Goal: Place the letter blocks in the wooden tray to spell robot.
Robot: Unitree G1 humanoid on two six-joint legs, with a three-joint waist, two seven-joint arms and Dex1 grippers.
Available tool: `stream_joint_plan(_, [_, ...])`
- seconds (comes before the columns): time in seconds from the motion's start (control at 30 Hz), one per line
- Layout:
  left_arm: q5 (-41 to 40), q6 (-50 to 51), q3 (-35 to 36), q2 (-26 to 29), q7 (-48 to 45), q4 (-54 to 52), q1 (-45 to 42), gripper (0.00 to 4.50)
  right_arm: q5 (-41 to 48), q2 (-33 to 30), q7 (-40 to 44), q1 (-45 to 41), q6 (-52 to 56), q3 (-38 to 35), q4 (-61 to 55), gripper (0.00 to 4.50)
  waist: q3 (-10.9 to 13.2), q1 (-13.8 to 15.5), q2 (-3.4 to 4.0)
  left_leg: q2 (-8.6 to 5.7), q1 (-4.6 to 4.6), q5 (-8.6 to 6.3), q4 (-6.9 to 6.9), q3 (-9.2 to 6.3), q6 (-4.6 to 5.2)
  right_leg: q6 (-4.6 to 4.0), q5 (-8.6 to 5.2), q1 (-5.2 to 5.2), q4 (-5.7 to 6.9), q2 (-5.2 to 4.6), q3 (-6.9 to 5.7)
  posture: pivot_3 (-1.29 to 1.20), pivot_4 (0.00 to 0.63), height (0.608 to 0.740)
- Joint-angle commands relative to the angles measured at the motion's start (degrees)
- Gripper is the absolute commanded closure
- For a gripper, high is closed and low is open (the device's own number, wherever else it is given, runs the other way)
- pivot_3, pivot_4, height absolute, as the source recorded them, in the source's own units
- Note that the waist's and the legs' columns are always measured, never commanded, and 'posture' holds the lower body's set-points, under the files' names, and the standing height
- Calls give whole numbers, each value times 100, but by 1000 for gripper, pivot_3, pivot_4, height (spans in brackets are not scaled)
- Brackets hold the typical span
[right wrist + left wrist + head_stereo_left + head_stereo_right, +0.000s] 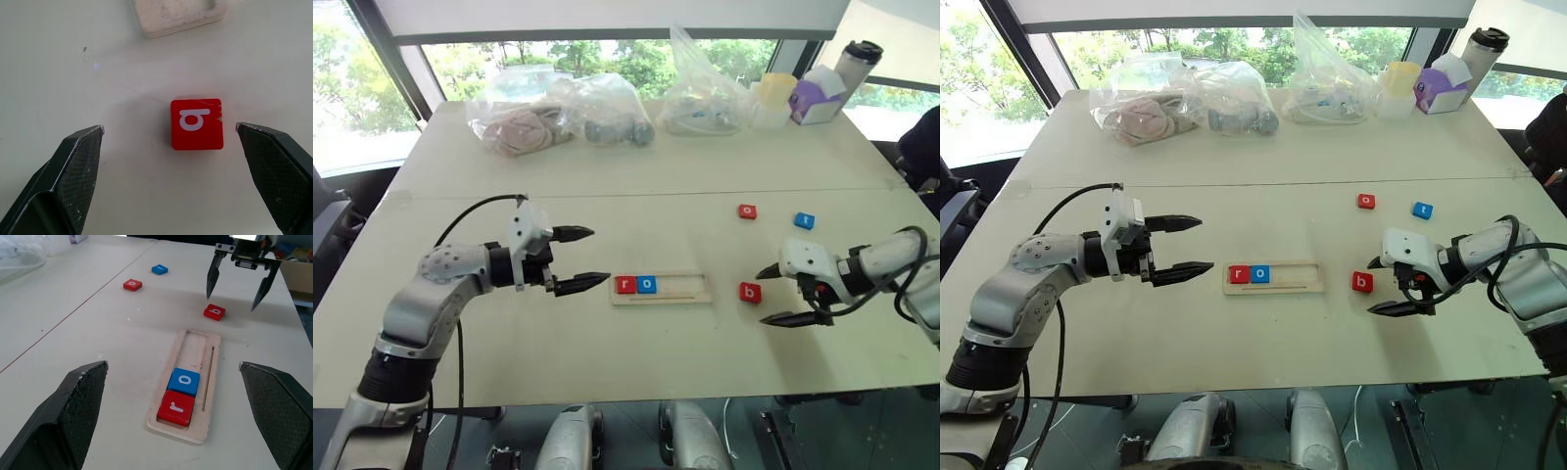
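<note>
The wooden tray (pixel 690 289) lies mid-table, with a red "r" block (pixel 626 285) and a blue "o" block (pixel 647 285) side by side at its left end. A red "b" block (pixel 750 292) rests on the table just right of the tray. Farther back lie a red "o" block (pixel 747 211) and a blue "t" block (pixel 804 220). My right gripper (pixel 763 298) is open just right of the "b" block (pixel 197 123), angled down at it and apart from it. Left of the tray, my left gripper (pixel 599 256) hovers open and empty, pointing at it.
Several clear plastic bags (pixel 558 113) line the table's far side, with a yellow cup (pixel 773 98), a purple box (pixel 818 95) and a tumbler (pixel 858 64) at the far right. A seam (pixel 636 191) crosses the table behind the blocks.
</note>
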Motion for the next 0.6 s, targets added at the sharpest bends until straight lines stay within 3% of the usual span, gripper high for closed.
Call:
stream_joint_plan(0.03, [-57,-33,149,73,40,-257,-6,0,-187,153,4,-211,-24,-46,152,48,0,-1,1,0,0,0,0,-1,-1,-1,0,0,0,-1,0,0,150,740])
stream_joint_plan(0.43, [-48,-25,174,176,92,-352,54,0,-724,569,-66,-312,-154,29,622,48,-1,-7,2,-1,0,1,-1,-4,-4,-3,2,-1,1,-9,1,0,150,740])
stream_joint_plan(0.6, [-56,-38,178,210,98,-352,50,0,-922,563,-101,-175,-353,65,697,2367,-2,-8,2,-1,1,1,-1,-5,-5,-3,2,0,2,-9,1,0,150,740])
